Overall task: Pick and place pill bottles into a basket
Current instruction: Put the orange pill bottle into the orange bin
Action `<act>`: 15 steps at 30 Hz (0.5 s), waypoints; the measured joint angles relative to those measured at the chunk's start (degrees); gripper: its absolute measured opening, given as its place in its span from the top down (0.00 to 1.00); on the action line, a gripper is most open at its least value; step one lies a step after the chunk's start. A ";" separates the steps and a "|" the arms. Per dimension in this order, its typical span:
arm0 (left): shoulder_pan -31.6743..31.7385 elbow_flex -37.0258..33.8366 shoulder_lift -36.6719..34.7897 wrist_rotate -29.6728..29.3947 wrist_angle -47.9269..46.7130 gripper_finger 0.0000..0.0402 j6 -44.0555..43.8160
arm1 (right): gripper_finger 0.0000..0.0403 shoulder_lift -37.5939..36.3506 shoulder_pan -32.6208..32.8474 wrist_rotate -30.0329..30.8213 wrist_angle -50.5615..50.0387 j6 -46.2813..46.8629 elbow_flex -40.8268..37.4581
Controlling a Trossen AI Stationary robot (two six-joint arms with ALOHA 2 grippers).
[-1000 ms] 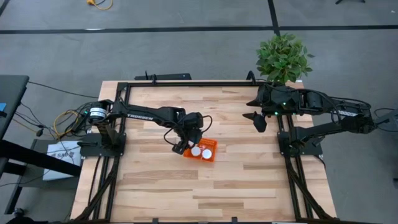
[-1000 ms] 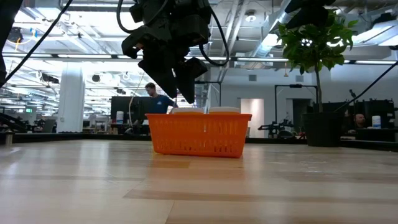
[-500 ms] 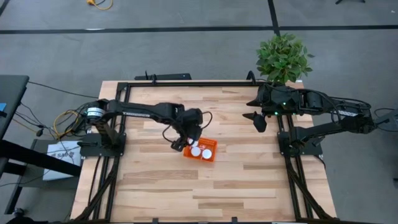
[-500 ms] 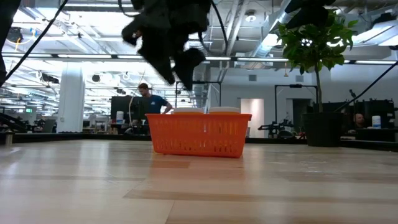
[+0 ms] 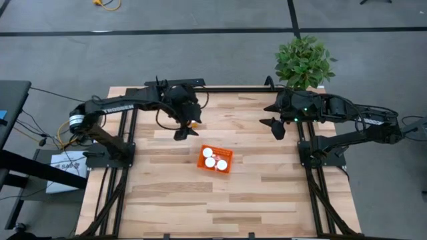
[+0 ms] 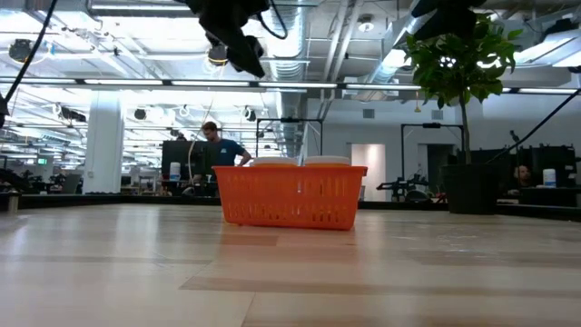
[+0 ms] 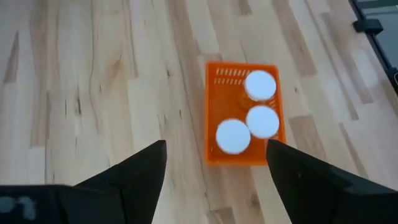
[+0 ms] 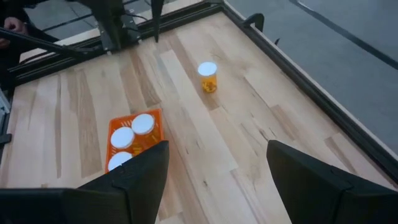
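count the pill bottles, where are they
4: three stand in the basket, caps at; the fourth stands alone on the table, under the left arm.

Two dark jointed arms, white lettering, black cables.

There are four pill bottles in all: three stand with their white caps up in the basket (image 7: 209, 112), namely the first bottle (image 7: 260, 85), the second bottle (image 7: 263, 121) and the third bottle (image 7: 233, 135), and a fourth bottle (image 8: 208, 76) stands alone on the one wooden table (image 5: 267, 200). There is one basket, and two dark arms, each with one two-finger gripper: the left gripper (image 5: 185, 128) and the right gripper (image 5: 273, 127). One potted plant (image 5: 303, 61) stands at the table's far edge, and one person (image 6: 216, 145) shows clearly in the room behind.
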 joint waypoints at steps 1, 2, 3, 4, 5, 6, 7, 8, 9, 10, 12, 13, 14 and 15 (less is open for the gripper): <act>0.36 -0.55 -0.42 -0.06 -0.28 0.34 0.05 | 0.34 -0.02 -0.25 0.04 0.10 0.00 0.00; 0.64 -1.32 -0.70 -0.48 -0.33 0.34 0.32 | 0.34 -0.02 -0.57 0.04 0.37 0.00 0.00; 0.78 -2.18 -0.92 -1.05 -0.32 0.34 0.73 | 0.34 0.00 -0.99 0.02 0.75 -0.02 0.00; 0.96 -3.15 -1.01 -2.09 -0.37 0.34 1.23 | 0.34 0.00 -1.34 0.03 1.26 -0.04 -0.02; 1.09 -4.20 -1.04 -3.46 -0.50 0.34 1.62 | 0.34 0.00 -1.68 0.05 1.93 -0.04 -0.02; 1.14 -5.24 -1.04 -4.54 -0.61 0.34 1.97 | 0.34 0.00 -2.01 0.08 2.46 -0.04 -0.02; 1.29 -6.39 -1.04 -5.15 -0.55 0.34 2.03 | 0.34 0.00 -2.37 0.13 2.83 -0.07 -0.02; 1.52 -7.55 -1.04 -5.22 -0.27 0.34 2.27 | 0.34 0.00 -2.77 0.13 3.16 -0.12 -0.02; 1.75 -8.66 -1.03 -4.95 0.23 0.34 2.56 | 0.34 0.00 -3.13 0.13 3.32 -0.18 -0.02; 1.98 -9.56 -1.02 -4.39 0.75 0.34 2.81 | 0.34 0.00 -3.47 0.15 3.31 -0.20 -0.02; 2.51 -11.39 -1.02 -3.44 2.64 0.34 3.28 | 0.34 0.00 -4.07 0.17 3.30 -0.52 -0.02; 2.82 -12.15 -1.03 -3.46 3.70 0.34 3.30 | 0.34 0.00 -4.27 0.17 3.30 -0.67 -0.02; 3.37 -12.95 -1.15 -3.37 4.53 0.34 3.39 | 0.34 0.00 -4.53 0.16 3.30 -0.97 -0.02; 3.97 -13.59 -1.33 -3.27 5.04 0.34 3.66 | 0.34 0.00 -4.81 0.14 3.30 -1.30 -0.02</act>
